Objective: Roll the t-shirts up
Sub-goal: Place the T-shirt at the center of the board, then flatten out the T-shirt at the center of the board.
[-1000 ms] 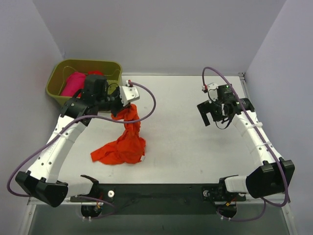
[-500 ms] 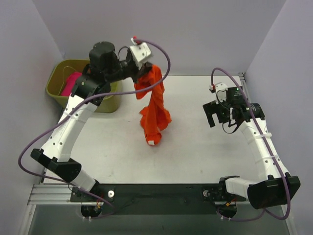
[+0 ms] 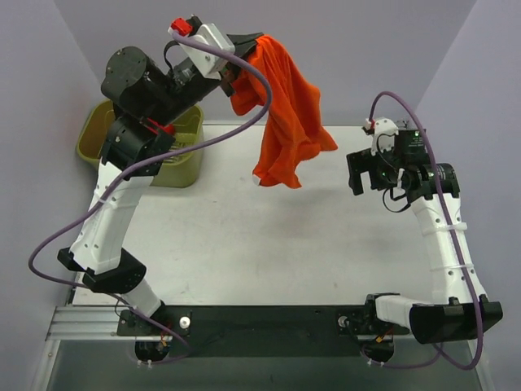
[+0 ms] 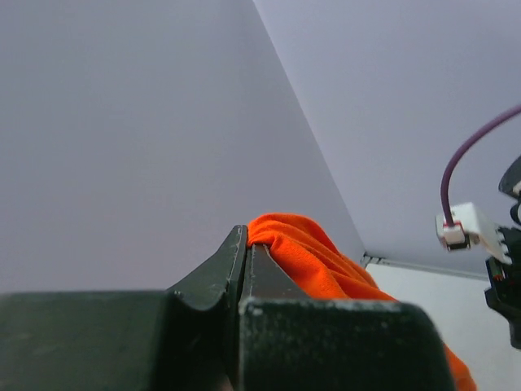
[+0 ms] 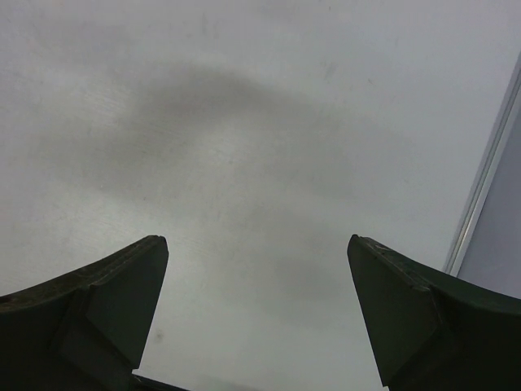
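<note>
An orange-red t-shirt (image 3: 285,110) hangs high above the back of the table, bunched at its top and flaring out to the right. My left gripper (image 3: 238,75) is shut on that top edge; in the left wrist view its jaws are pressed together with orange cloth (image 4: 305,252) spilling out at their tips (image 4: 244,238). My right gripper (image 3: 364,171) hovers over the right side of the table, open, with only bare table between its fingers (image 5: 130,281). It is well apart from the shirt. A bit of another, red t-shirt shows in the basket behind my left arm.
An olive-green basket (image 3: 183,155) stands at the back left corner, mostly covered by my raised left arm. Grey walls close the table in on the left, back and right. A metal rail (image 5: 484,175) runs along the table's right edge.
My left arm has swung up and back, lifting the orange-red t-shirt off the table until it hangs free. My right arm drew slightly right and stayed open.
</note>
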{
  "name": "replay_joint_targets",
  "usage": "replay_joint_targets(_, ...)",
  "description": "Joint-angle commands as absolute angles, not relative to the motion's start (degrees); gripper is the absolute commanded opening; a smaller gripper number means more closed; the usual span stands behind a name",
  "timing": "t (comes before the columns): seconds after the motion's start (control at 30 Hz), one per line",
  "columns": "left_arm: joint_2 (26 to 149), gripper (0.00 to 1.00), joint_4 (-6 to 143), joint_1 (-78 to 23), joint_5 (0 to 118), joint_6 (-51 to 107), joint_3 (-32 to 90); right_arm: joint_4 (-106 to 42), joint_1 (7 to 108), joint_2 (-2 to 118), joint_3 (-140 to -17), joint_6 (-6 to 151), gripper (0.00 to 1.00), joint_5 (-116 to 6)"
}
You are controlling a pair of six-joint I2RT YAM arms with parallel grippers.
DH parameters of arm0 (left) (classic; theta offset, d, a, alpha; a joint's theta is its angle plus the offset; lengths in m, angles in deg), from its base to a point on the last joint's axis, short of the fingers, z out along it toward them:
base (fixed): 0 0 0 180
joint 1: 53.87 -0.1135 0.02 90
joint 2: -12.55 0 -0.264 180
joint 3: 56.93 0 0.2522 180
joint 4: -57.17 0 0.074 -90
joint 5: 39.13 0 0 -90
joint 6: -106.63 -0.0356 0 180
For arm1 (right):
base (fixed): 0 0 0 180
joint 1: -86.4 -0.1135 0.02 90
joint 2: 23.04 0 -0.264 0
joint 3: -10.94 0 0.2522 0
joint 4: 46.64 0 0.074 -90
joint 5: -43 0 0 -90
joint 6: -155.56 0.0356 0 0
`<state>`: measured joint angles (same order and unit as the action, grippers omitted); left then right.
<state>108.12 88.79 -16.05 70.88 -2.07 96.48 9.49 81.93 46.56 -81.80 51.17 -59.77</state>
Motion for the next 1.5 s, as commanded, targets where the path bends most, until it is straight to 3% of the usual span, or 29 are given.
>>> replay_joint_targets(0.0,103.09,0.00,87.98,-15.99,64.86,-3.15,82.86,10.54,82.36,48.41,-87.02,52.55,0.99,-63.79)
replay_joint_targets(0.1,96.15,0.00,83.86,-16.17,59.24,2.55,63.53,10.72,82.44,49.12,-86.41,51.50,0.99,-63.52)
replay_joint_targets(0.23,92.53,0.00,83.41,-16.52,58.87,10.02,49.95,11.07,82.45,48.94,-85.09,51.50,0.99,-64.39)
replay_joint_targets(0.47,102.18,0.00,80.26,-22.67,51.59,23.38,43.32,11.77,80.08,46.49,-80.00,46.06,0.95,-71.34)
replay_joint_targets(0.5,102.98,0.04,78.94,-23.46,51.14,23.66,42.79,11.68,75.81,45.87,-78.95,43.26,0.95,-70.21)
replay_joint_targets(0.53,103.51,0.16,77.62,-24.86,48.88,23.48,42.35,11.68,73.50,44.65,-76.76,42.02,0.93,-69.24)
replay_joint_targets(0.57,104.47,0.40,76.04,-25.65,47.20,22.53,42.69,11.51,70.78,44.11,-75.70,40.52,0.93,-68.19)
replay_joint_targets(0.67,104.05,0.62,75.93,-28.90,46.21,22.34,45.58,7.83,62.78,42.62,-70.69,39.01,0.92,-66.52)
replay_joint_targets(0.7,103.35,0.64,76.20,-29.61,47.17,22.51,46.20,5.21,59.10,43.22,-69.89,39.10,0.91,-65.81)
replay_joint_targets(0.93,86.33,0.68,83.82,-35.58,60.27,20.14,41.39,-5.26,42.75,50.95,-66.11,32.44,0.84,-66.76)
replay_joint_targets(1.07,74.71,0.70,91.65,-40.67,61.51,18.04,34.19,-15.54,37.11,55.18,-61.29,25.50,0.71,-69.67)
replay_joint_targets(1.2,64.33,0.70,97.29,-46.38,61.60,15.50,27.33,-30.73,32.09,58.94,-52.94,19.27,0.70,-68.71)
replay_joint_targets(1.47,54.74,0.70,101.42,-57.21,61.33,18.38,21.08,-39.46,27.96,66.16,-50.90,13.09,0.68,-69.58)
